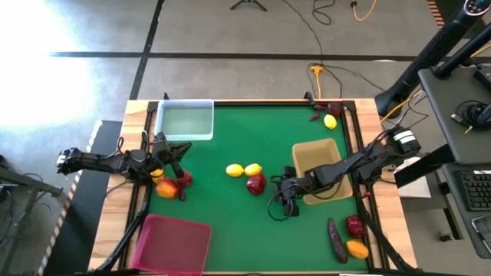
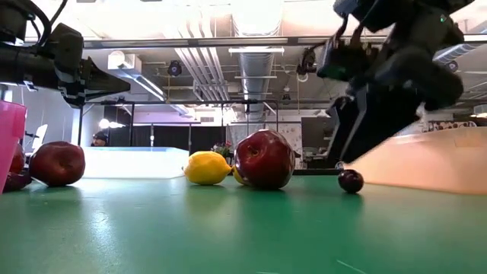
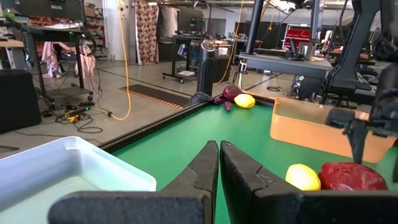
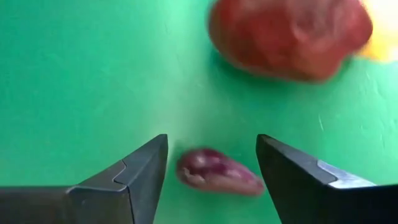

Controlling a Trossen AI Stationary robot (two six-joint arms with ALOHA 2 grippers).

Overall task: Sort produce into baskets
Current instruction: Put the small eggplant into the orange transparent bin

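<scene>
The right gripper (image 4: 211, 165) hangs low over the green surface (image 1: 222, 207) with jaws spread – a small dark red fruit (image 4: 217, 172) lies between them, near the red apple (image 1: 256, 184) and beside the tan tray (image 1: 301, 157). The left gripper (image 3: 219, 163) has jaws pressed together, near the clear bin (image 1: 185, 120).

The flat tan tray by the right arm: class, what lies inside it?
The flat tan tray shows bare floor where visible. The right arm crosses its near half, hiding that part, so produce there cannot be ruled out.

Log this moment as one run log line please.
right gripper: open, fingers straddling small dark red piece | left gripper: shut, raised near clear bin
</scene>
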